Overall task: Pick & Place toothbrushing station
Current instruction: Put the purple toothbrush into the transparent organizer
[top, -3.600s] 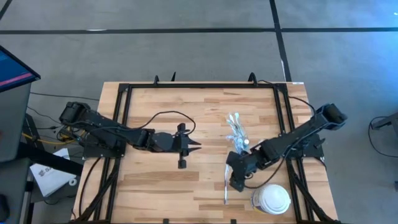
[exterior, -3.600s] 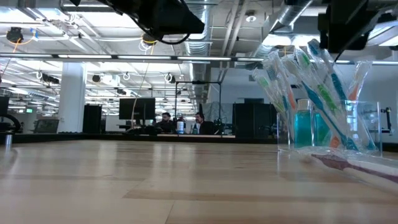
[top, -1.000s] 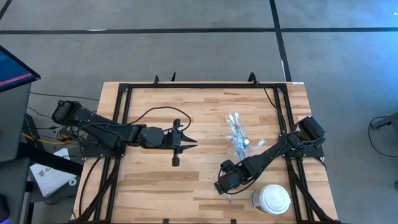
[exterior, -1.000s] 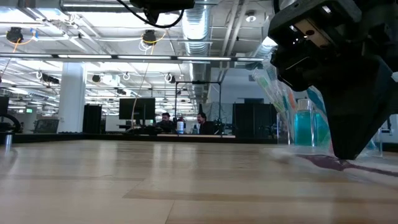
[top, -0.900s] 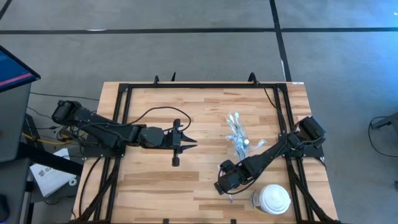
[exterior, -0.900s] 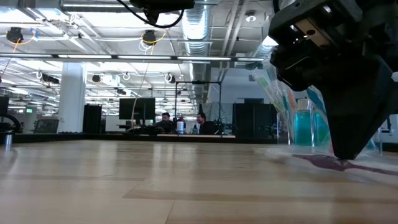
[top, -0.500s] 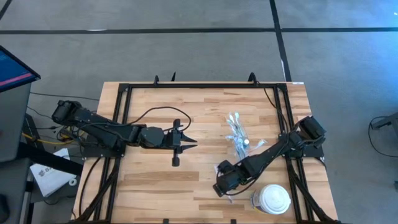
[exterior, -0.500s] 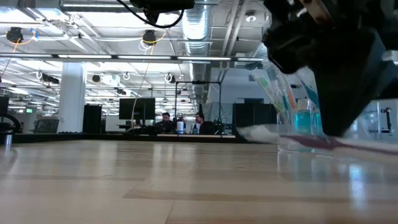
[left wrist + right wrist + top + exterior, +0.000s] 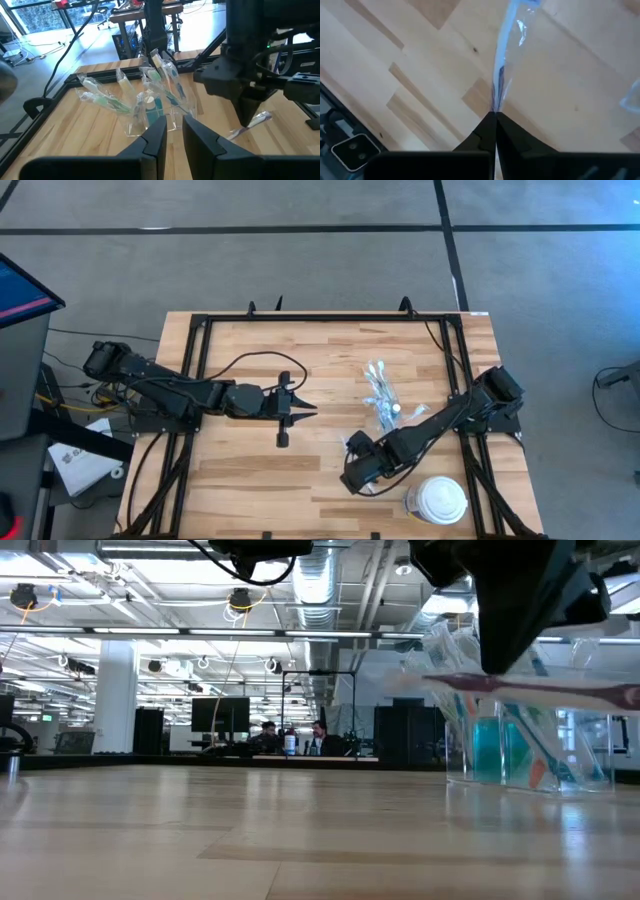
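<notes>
Now the right gripper pinches a wrapped toothbrush above the wooden table, the clear cup standing behind it. Left gripper, slightly open, waits empty; an office room stretches beyond.

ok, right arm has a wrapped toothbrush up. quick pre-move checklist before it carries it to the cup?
1. Grasp: right gripper shut on the wrapped toothbrush - ok.
2. Lift: in the low view the toothbrush hangs clear of the table - ok.
3. Attitude: toothbrush roughly level, not pointing down for insertion - not ok.
4. Target: clear plastic cup upright, already crowded with brushes; free slot - cannot tell.
5. Left gripper parked mid-table, off the path to the cup - ok.
6. White lidded container sits close beside the right arm - cannot tell clearance.
</notes>
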